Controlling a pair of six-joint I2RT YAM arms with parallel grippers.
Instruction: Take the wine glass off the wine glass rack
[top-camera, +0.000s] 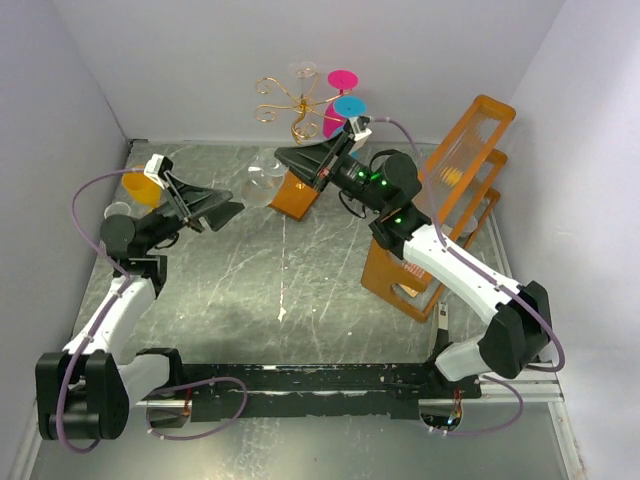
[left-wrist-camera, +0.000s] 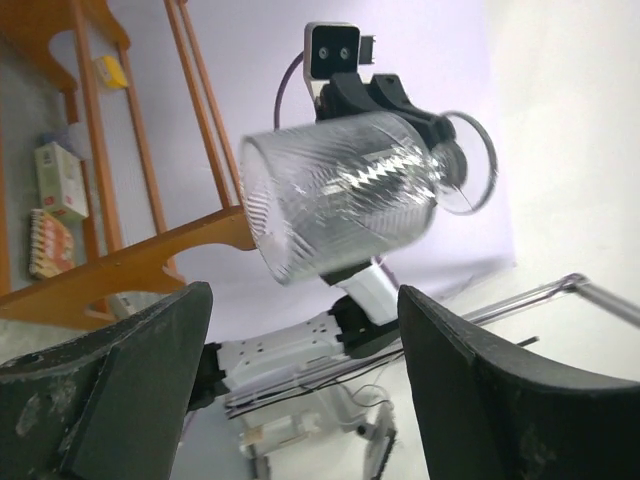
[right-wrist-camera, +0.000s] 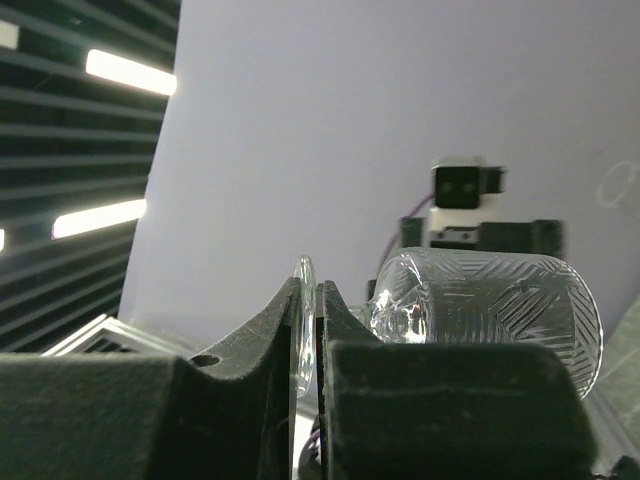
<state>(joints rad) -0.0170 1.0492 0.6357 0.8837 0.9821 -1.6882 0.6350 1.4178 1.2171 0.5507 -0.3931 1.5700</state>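
Clear wine glass (top-camera: 262, 182) clamped in right end effector (right-wrist-camera: 308, 300); left end effector (left-wrist-camera: 300, 300) spread, just short.

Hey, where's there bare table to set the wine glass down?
Widest bare patch: the middle of the table, bordered by the left gripper, the orange base, the orange frame and the base rail. The back is crowded: wine glass rack, yellow cup, and the right gripper holding the wine glass.
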